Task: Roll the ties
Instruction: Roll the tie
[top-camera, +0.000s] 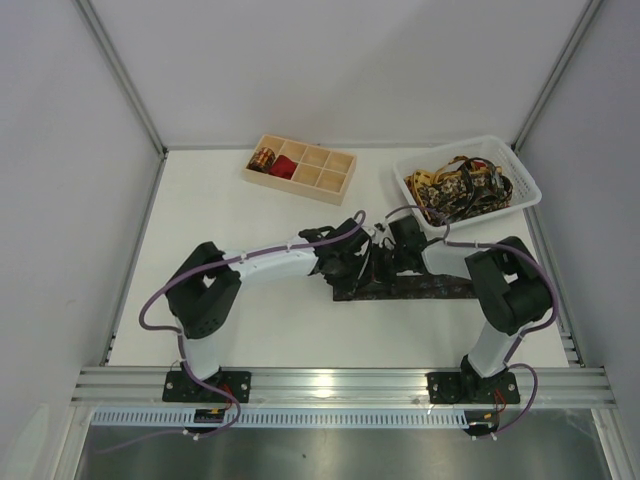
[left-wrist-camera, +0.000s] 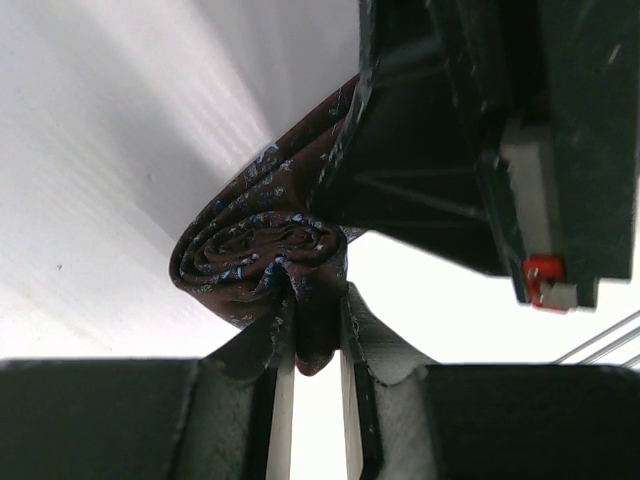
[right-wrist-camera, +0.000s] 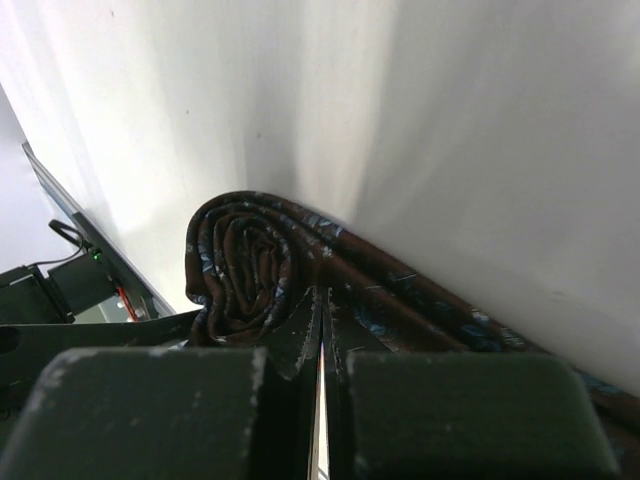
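The left gripper (left-wrist-camera: 315, 335) pinches, and the shut right gripper (right-wrist-camera: 322, 322) touches, the half-rolled dark brown tie (left-wrist-camera: 255, 250) mid-table, well apart from tray (top-camera: 292, 188) and basket (top-camera: 455, 146).

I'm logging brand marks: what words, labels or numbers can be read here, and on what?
None can be read in any view.
The dark brown tie bears only pale blue flecks, no lettering; the wooden tray and the white basket show no label at this size.

Wooden compartment tray (top-camera: 300, 190): no lettering legible.
White plastic basket (top-camera: 450, 150): no label legible.
Dark brown tie (left-wrist-camera: 260, 250): pale blue woven figures only, no readable text.
Left arm (top-camera: 270, 262): no brand mark legible.
Right arm (top-camera: 510, 290): no brand mark legible.
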